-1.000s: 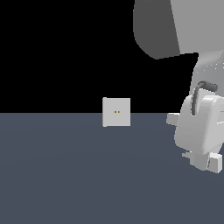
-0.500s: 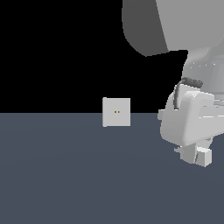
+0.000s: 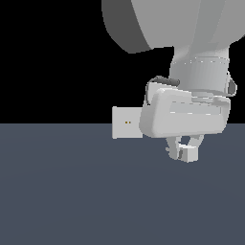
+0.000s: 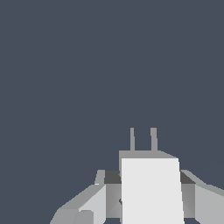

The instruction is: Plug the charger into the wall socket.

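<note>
— Two things besides the arm show in the exterior view?
— Yes. The wall socket [image 3: 127, 123], an upright white square plate with two tiny orange-yellow dots, stands on the dark grey floor [image 3: 72, 191]. The arm's bulky white wrist housing covers the plate's edge on the exterior view's right. Nothing else lies on the floor.
— And the arm's pose?
— It reaches down from above, with the gripper [image 3: 185, 148] hanging just under the housing, above the floor. The jaws are closed on the charger [image 3: 188, 153], a small white block sitting between the fingertips, to the exterior view's right of the socket and apart from it.
— Which way does it point?
— That view is too small to tell. In the wrist view the charger [image 4: 151, 188] fills the gap between the fingers [image 4: 94, 199], and its two thin prongs [image 4: 142, 139] stick out away from the camera, along the block's long axis, over bare floor [image 4: 87, 65]. The socket is out of that view.
</note>
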`<state>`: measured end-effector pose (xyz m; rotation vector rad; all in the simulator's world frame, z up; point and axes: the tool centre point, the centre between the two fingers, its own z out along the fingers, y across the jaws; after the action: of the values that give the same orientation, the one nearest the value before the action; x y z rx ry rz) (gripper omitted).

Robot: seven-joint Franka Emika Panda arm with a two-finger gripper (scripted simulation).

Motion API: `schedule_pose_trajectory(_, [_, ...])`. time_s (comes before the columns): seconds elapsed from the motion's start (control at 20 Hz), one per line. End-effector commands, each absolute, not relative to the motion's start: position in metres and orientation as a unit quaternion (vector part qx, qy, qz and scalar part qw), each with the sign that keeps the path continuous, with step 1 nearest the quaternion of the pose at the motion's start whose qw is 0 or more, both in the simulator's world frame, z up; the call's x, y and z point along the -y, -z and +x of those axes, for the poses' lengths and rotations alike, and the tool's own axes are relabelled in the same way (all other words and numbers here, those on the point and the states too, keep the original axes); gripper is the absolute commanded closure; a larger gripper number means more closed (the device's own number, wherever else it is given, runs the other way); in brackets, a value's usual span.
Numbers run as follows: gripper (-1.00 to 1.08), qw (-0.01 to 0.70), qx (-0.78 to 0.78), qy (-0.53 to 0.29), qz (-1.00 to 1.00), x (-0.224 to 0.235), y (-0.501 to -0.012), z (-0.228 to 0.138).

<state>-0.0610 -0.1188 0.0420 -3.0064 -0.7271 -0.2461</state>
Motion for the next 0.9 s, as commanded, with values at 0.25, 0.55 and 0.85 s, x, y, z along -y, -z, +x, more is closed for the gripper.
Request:
schedule_pose_trajectory(0.25, [1.08, 0.015, 0.187, 0.081, -0.979, 0.083, -0.064, -0.032])
schedule_pose_trajectory(0.55, [1.08, 0.012, 0.151, 0.081, -0.985, 0.059, -0.08, -0.008])
schedule_pose_trajectory(0.85, [1.08, 0.01, 0.124, 0.081, -0.989, 0.043, -0.092, 0.012])
